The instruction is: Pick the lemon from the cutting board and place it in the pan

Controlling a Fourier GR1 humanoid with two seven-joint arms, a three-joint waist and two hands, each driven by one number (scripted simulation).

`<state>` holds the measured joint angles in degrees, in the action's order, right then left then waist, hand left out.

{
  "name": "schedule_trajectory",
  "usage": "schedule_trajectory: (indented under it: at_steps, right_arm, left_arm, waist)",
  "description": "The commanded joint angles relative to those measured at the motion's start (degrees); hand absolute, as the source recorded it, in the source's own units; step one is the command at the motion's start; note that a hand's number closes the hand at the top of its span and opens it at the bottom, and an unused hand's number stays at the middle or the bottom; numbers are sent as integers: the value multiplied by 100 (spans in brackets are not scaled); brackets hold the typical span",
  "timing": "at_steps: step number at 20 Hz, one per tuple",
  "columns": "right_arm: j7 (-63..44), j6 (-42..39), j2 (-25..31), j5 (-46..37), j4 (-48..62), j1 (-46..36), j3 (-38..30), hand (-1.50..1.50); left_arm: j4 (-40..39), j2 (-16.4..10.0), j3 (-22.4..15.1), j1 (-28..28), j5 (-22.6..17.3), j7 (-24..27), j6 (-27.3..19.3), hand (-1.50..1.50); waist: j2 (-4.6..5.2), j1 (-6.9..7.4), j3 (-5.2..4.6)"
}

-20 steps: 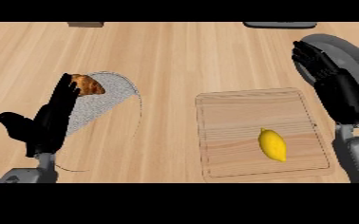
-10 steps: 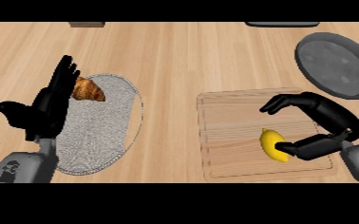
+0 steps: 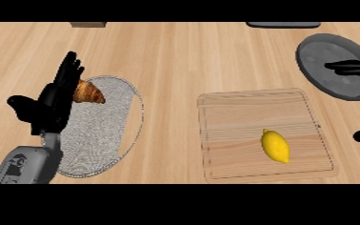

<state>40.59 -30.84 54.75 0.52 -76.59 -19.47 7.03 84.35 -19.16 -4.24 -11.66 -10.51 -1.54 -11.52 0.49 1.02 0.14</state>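
The yellow lemon (image 3: 275, 146) lies on the wooden cutting board (image 3: 239, 124), in its lower right part, with nothing touching it. The dark grey pan (image 3: 320, 78) sits at the right edge, beyond the board. A black shape (image 3: 345, 67) lies across the pan; it is the fingers of my right hand. Of the rest of that hand (image 3: 356, 136) only a small black tip shows at the right edge, level with the lemon. At the left, my left hand (image 3: 53, 106) stays open with its fingers up, over the rim of a plate.
A speckled grey plate (image 3: 105, 133) at the left carries a croissant (image 3: 87, 91). A dark object (image 3: 283, 24) and a brown block (image 3: 88, 24) lie at the counter's far edge. Bare wood runs between the plate and the board.
Half a second ago my right hand was curled over the lemon; it has now pulled away to the right edge. The lemon stays on the board. The left hand has barely moved.
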Motion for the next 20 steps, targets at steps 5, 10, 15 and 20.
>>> schedule_trajectory:
  at_steps: [5,10,15,20]
  right_arm:
    - [505,-839,915,-655,-288,-733,449,-150]
    - [-129,-627,647,-515,-907,-1186,546,-150]
    - [-516,-704,297,-600,-898,-1210,794,-150]
    - [-653,-1294,348,-153,-1176,-1317,1070,-150]
  left_arm:
    - [-215,126,-33,-346,181,-209,-114,0]
    - [-131,156,28,-103,237,-41,-82,0]
    - [-88,369,-63,-252,340,-285,-174,0]
    - [-47,39,245,16,137,-82,184,0]
  waist:
    - [-34,-36,-16]
    - [-57,-66,-18]
    - [-51,-86,-16]
    - [-56,-30,-19]
